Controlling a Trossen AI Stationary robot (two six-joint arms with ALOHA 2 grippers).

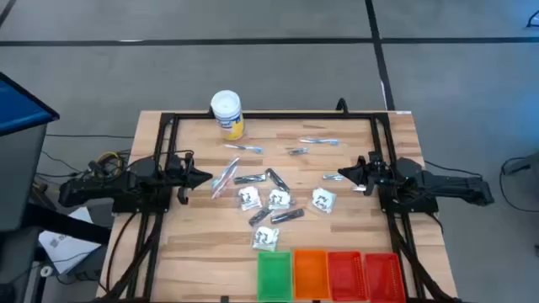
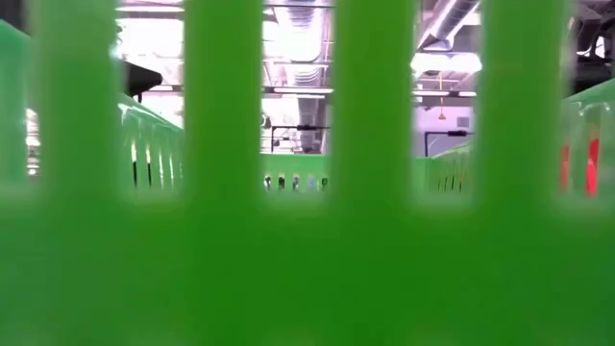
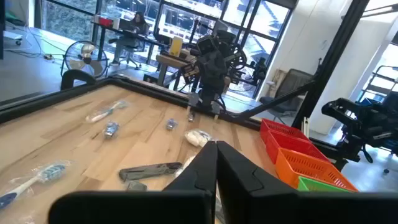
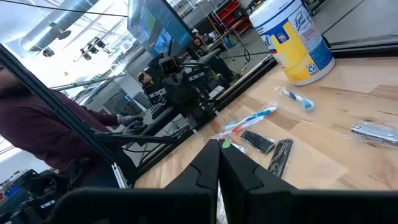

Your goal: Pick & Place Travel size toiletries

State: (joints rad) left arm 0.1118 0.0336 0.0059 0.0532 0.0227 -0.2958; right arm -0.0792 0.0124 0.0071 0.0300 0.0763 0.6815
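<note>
A: Left end effector (image 1: 205, 177) parked at the left edge of the wooden table (image 1: 194, 252), tips pressed together, gripping nothing. Seen from its own wrist as two dark fingers (image 3: 239, 171) meeting in a point.

B: Same on the other side. Right end effector (image 1: 343, 176) at the right edge, tips closed tight and empty, aimed inward at the pile.

A: Travel size toiletries (image 1: 271, 195) scattered loose across the middle of the table, between the two arms, none lifted.

B: White crinkly packets (image 1: 321, 199) with dark print grouped near the centre, one more (image 1: 266, 238) lying nearer the trays. Slim dark tubes (image 1: 277, 180) mixed in among them, another (image 1: 287, 216) just beside the lower packets.

A: Clear-wrapped toothbrush sticks (image 1: 225, 177) lying just in front of the left tips. More wrapped sticks (image 1: 318, 141) farther back, and a small silvery piece (image 1: 296, 151) close by.

B: White-lidded tub (image 1: 226, 114) with a yellow label standing upright at the far edge, apart from the pile.

A: Row of plastic trays at the near edge: green tray (image 1: 273, 274), orange tray (image 1: 310, 274), then two red trays (image 1: 364, 276), side by side and touching. Nothing visible inside any from above.

B: Low view filled by blurred green tray bars (image 2: 223, 173), the ceiling and more tray walls showing through the gaps.

A: From the right wrist, a person in a dark red sleeve (image 4: 34, 124) beyond the table.
</note>
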